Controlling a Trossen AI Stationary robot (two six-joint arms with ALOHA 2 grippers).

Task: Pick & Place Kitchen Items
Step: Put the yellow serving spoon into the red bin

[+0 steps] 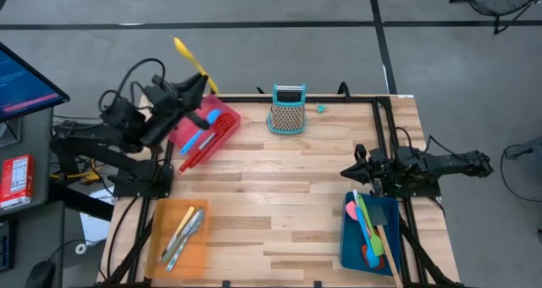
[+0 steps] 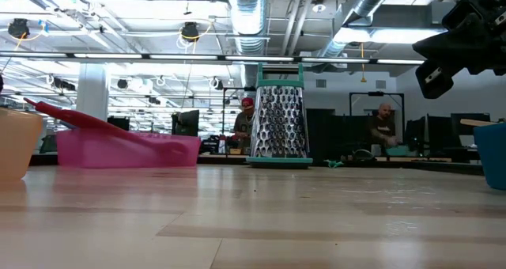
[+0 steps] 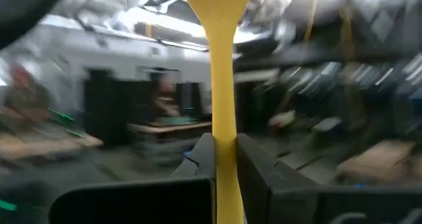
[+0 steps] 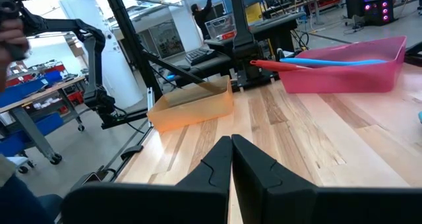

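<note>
My left gripper [image 1: 201,85] is raised over the far left corner, above the red tray [image 1: 222,135], and is shut on a yellow spoon [image 1: 191,61]. The spoon also shows in the left wrist view [image 3: 223,72]. The red tray holds a red spoon [image 1: 201,152] and a blue spoon [image 1: 203,134]. Silvery cutlery [image 1: 183,233] lies in the orange tray [image 1: 161,252]. Green, pink and grey spatulas [image 1: 373,230] lie in the blue tray [image 1: 349,252]. My right gripper [image 1: 347,173] is shut and empty at the right side, above the table. My left gripper pinches the yellow spoon's handle [image 3: 225,159] between its two fingers. The spoon sticks out past the fingertips, away from the wrist, and is lifted clear of the tray and the table.
A teal-framed box grater [image 1: 287,110] stands upright at the far middle edge of the table. The bare wooden table [image 1: 279,212] lies between the trays. People show in the room beyond the table's far edge.
</note>
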